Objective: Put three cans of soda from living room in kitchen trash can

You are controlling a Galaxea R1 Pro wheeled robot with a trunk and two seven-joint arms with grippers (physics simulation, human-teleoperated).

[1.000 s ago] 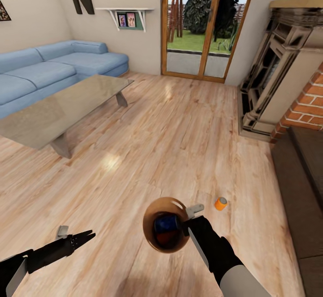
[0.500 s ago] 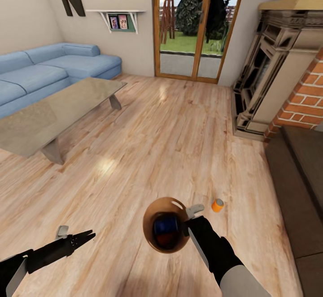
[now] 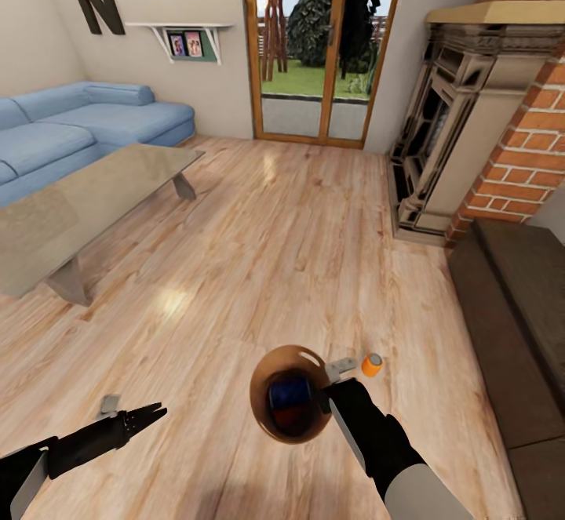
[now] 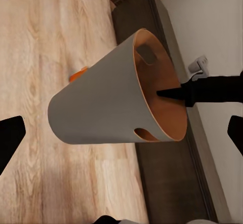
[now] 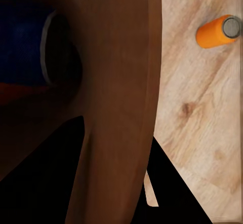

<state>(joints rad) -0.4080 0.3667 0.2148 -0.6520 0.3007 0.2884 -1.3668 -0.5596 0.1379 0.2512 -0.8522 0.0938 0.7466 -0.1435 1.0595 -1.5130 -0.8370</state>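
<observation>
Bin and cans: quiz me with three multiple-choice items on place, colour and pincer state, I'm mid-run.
1. Where is the loose orange can?
A. on the floor
B. on the sofa
C. on the glass table

2. What colour is the can on top inside the bin?
A. green
B. dark blue
C. white

3. What is the right pincer doing?
A. hanging free
B. gripping a can
C. clamping the bin's rim

Answers: 1 A, it lies on the planks beside the bin. 2 B, the blue can shows inside. 3 C, one finger sits inside the wall, one outside.
</observation>
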